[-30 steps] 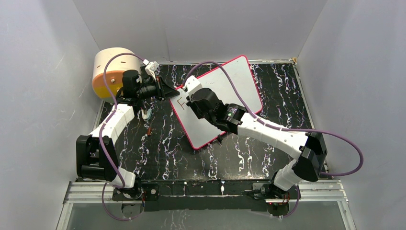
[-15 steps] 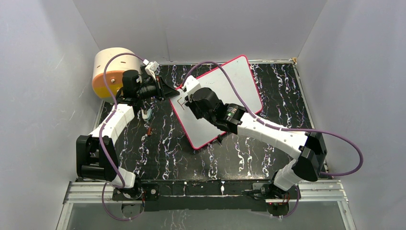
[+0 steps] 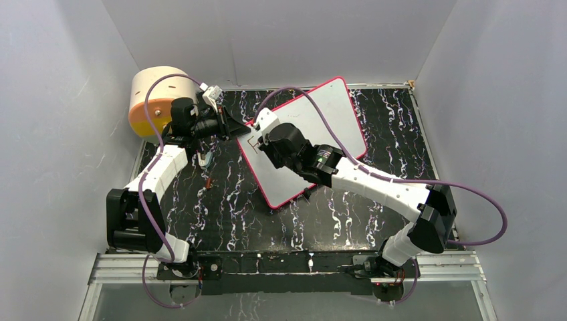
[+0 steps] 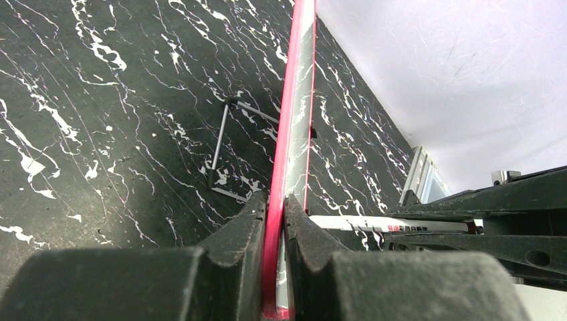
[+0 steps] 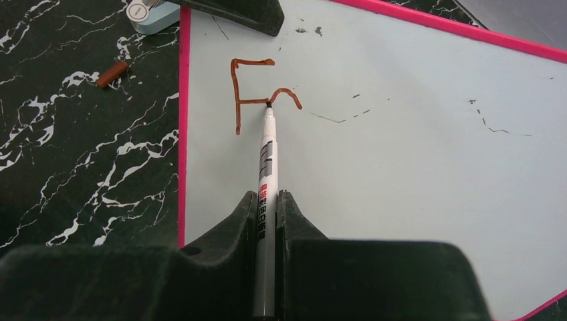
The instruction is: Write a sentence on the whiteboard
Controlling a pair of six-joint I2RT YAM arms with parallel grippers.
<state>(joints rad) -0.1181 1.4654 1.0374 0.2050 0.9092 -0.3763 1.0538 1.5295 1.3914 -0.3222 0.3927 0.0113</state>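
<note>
While left pincer (image 4: 275, 204) clamps the whiteboard (image 5: 401, 167), right pincer (image 5: 267, 198) — clenched — holds a marker (image 5: 268, 154).

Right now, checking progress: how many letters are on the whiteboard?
1 complete: an F near the whiteboard edge. A second, just an arc, sits at the marker tip.

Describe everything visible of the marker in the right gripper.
The marker is a slim white pen with grey lettering, a red label band and a dark tip. The right gripper clamps its barrel between both fingers. Its tip touches the whiteboard at a brownish-red arch beside the written F.
</note>
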